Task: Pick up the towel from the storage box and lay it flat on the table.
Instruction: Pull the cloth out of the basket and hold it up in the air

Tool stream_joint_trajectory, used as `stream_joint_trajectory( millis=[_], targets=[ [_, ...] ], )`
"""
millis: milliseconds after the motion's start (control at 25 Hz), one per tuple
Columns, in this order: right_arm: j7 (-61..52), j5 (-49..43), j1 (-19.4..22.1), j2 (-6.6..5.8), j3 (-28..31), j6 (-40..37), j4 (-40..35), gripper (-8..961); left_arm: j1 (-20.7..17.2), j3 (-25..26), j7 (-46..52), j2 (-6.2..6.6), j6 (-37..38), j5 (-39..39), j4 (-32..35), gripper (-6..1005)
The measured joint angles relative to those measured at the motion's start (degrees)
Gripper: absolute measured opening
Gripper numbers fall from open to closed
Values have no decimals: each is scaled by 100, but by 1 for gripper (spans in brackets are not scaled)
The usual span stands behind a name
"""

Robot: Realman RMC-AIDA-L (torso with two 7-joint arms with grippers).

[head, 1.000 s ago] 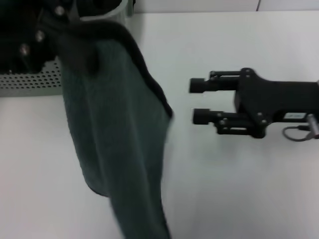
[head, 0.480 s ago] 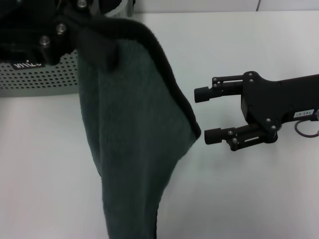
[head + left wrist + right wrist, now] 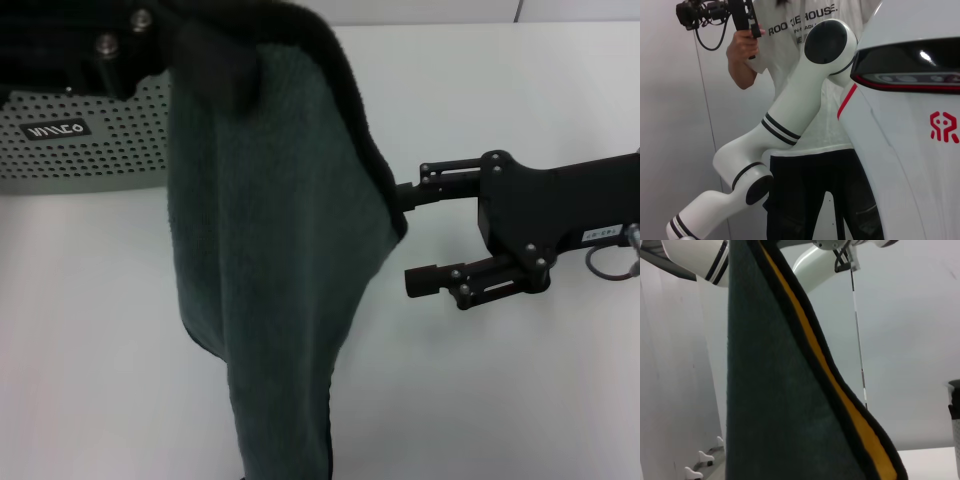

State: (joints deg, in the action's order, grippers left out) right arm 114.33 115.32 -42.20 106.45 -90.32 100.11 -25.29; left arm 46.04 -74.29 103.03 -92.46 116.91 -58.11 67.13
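The left gripper (image 3: 205, 60) grips the towel (image 3: 270, 270), hanging it clear of the box (image 3: 90, 150). The right gripper (image 3: 410, 235) reaches in, jaws apart around the near edge, likely to spread it.

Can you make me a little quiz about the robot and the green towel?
1. True or false: the towel is lying flat on the table.
2. Which hand holds the towel up? A) left hand B) right hand
3. Fill in: the right hand is open, with one finger hidden behind the towel's ____.

Key:
1. False; it hangs in the air from its top corner, in front of the box.
2. A; the left hand grips the top.
3. Edge.
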Motion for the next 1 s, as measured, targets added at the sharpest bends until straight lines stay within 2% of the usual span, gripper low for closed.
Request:
stream_joint_trajectory(
  millis=[560, 760, 1000],
  targets=[
    [-181, -417, -239, 215, 21, -117, 148, 751, 110, 21, 7, -26, -12, -9, 14, 114],
    [-216, -416, -121, 219, 109, -37, 106, 692, 53, 92, -29, -63, -12, -26, -32, 117],
    [-269, -406, -56, 255, 181, -48, 154, 570, 49, 94, -54, -70, -11, -37, -44, 120]
  ],
)
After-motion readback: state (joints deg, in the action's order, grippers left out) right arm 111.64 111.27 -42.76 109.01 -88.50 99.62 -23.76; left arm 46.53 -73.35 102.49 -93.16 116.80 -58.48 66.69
